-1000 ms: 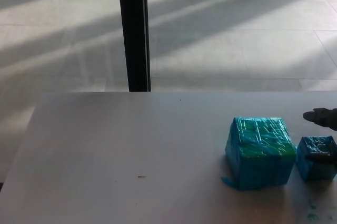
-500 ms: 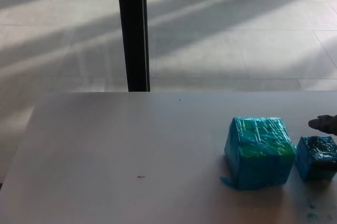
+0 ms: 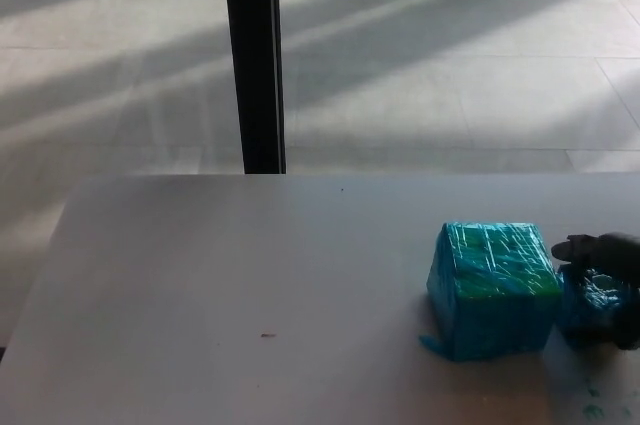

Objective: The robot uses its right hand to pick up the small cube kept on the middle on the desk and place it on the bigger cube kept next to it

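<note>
At the right edge of the frame, just below mid-height, your right hand [image 3: 606, 263] is reaching in from off-picture and sitting directly over the small cube [image 3: 592, 307]. A dark fingertip is poking out toward picture left above the cube's top, and another dark part is showing low at the cube's right side, so the fingers seem to be straddling it. You cannot tell from this view whether they are actually pinching the cube or only bracketing it, since most of the hand is cut off by the frame edge.

The small cube is resting on the counter [image 3: 250, 275], half covered by the hand, touching or just beside the right face of the bigger cube [image 3: 492, 288]. That is the relation your next move is hanging on: the bigger cube is lying toward picture left of the hand, so the lift needs to clear the bigger cube's upper right edge. Your left hand is not showing anywhere.
</note>
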